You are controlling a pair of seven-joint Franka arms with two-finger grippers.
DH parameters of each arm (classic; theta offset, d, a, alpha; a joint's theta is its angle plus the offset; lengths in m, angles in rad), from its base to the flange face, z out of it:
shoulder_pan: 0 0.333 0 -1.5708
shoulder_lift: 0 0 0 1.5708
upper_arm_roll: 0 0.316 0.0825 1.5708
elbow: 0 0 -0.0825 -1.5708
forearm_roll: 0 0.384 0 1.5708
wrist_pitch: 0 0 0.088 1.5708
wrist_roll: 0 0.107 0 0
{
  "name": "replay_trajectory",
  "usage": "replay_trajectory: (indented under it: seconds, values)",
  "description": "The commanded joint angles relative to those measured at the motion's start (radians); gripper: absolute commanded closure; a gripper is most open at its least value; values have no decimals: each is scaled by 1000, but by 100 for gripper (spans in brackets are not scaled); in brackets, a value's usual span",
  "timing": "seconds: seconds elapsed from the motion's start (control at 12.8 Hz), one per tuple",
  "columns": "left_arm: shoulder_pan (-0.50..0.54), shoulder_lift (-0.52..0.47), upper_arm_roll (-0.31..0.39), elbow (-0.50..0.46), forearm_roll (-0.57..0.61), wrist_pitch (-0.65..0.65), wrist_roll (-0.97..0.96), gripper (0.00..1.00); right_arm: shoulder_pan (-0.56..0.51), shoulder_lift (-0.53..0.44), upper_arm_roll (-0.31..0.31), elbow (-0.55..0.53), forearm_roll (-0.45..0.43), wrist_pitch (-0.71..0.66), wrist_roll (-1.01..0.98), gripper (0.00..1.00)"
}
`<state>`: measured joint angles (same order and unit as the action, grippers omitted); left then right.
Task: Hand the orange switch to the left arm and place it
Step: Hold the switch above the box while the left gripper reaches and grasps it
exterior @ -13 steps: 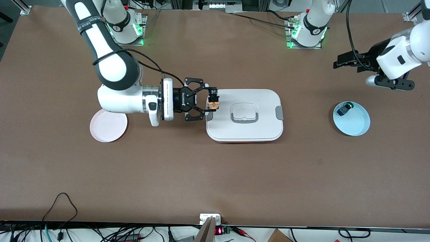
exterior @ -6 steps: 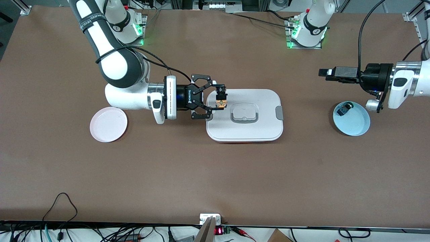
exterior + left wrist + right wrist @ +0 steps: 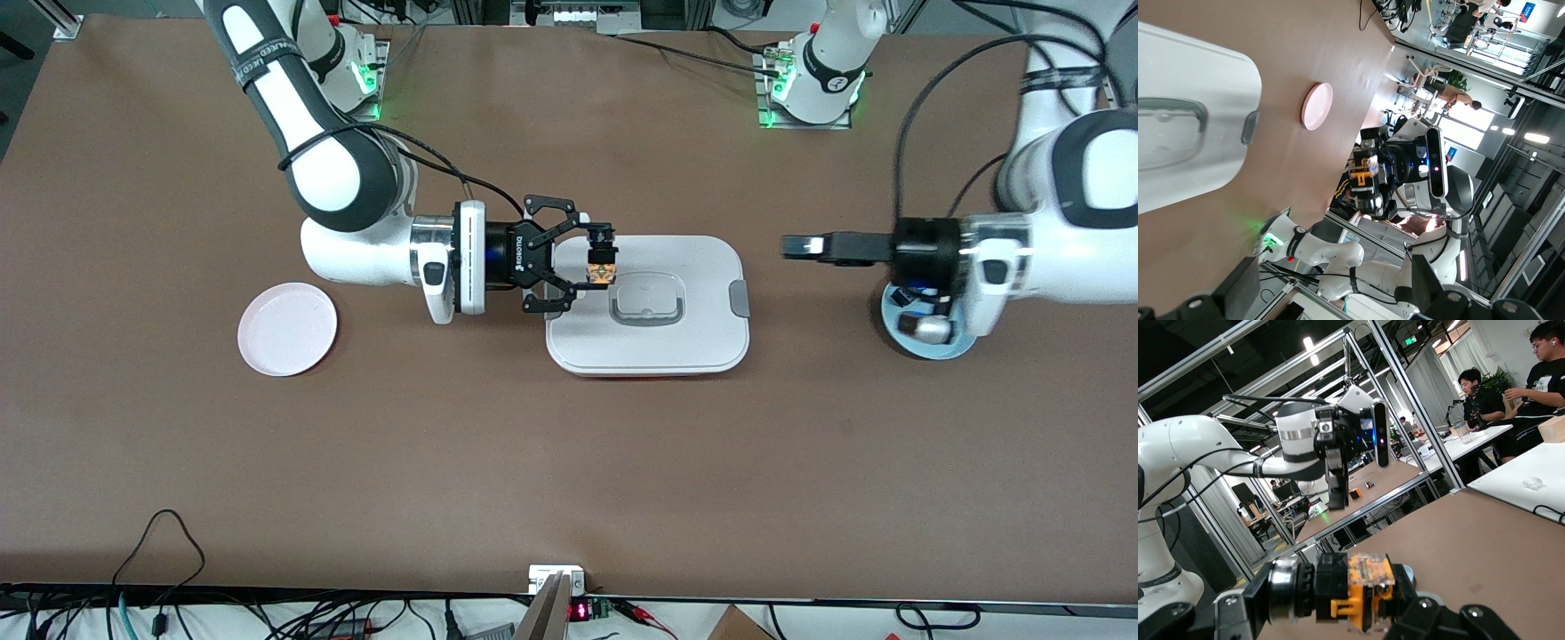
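The orange switch [image 3: 602, 264], black with an orange middle, is pinched in my right gripper [image 3: 601, 263], which is shut on it and reaches level over the white box [image 3: 693, 333] at the end toward the right arm. The right wrist view shows the orange switch [image 3: 1361, 590] close up between the jaws. My left gripper [image 3: 798, 247] is level too, over the bare table between the box and the blue plate [image 3: 944, 352], pointing at the switch. Its fingers [image 3: 1239, 293] stand wide apart with nothing between them. In the left wrist view the switch [image 3: 1365, 175] shows farther off.
A pink plate [image 3: 287, 329] lies toward the right arm's end of the table, and shows as a pink plate [image 3: 1317, 107] in the left wrist view. The left wrist covers part of the blue plate. Cables run along the table edge nearest the front camera.
The left arm swung in from its end of the table toward the box, its gripper turning level. The right gripper carried the switch a little farther over the box.
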<state>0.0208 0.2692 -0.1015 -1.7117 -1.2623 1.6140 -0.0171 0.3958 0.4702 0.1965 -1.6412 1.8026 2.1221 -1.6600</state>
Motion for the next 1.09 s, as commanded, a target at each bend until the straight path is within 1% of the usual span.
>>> replay_trajectory:
  seconds: [0.0, 0.08, 0.16, 0.31, 0.39, 0.47, 0.54, 0.7, 0.86, 0.93, 1.01]
  values:
    - [-5, -13, -99, -51, -51, 174, 5, 0, 26, 19, 0, 30, 53, 30, -7, 100]
    - [-8, -9, -116, -51, -55, 220, 5, 0, 26, 19, 0, 30, 54, 30, -7, 100]
    - [-8, -10, -131, -60, -77, 230, 3, 0, 26, 19, 0, 30, 54, 30, -7, 100]
    - [-16, -12, -138, -106, -185, 237, -1, 0, 26, 19, 0, 30, 54, 30, -7, 100]
    - [-36, -7, -141, -130, -242, 248, -1, 0, 26, 19, 0, 30, 54, 30, -7, 100]
    - [-48, -8, -142, -152, -276, 280, -6, 0, 26, 19, 1, 30, 54, 30, -7, 100]
    - [-83, -8, -142, -170, -311, 308, -10, 0, 26, 19, 0, 30, 54, 30, -7, 100]
    - [-155, -10, -142, -196, -425, 389, -12, 0, 26, 19, 0, 30, 54, 30, -7, 100]
    - [-186, -10, -142, -197, -439, 434, -12, 0, 26, 19, 0, 30, 54, 30, -7, 100]
    - [-186, -12, -142, -197, -439, 432, -12, 7, 26, 19, 0, 30, 54, 30, -7, 100]
    - [-186, -12, -142, -197, -439, 432, -12, 29, 26, 19, 0, 30, 54, 30, -7, 100]
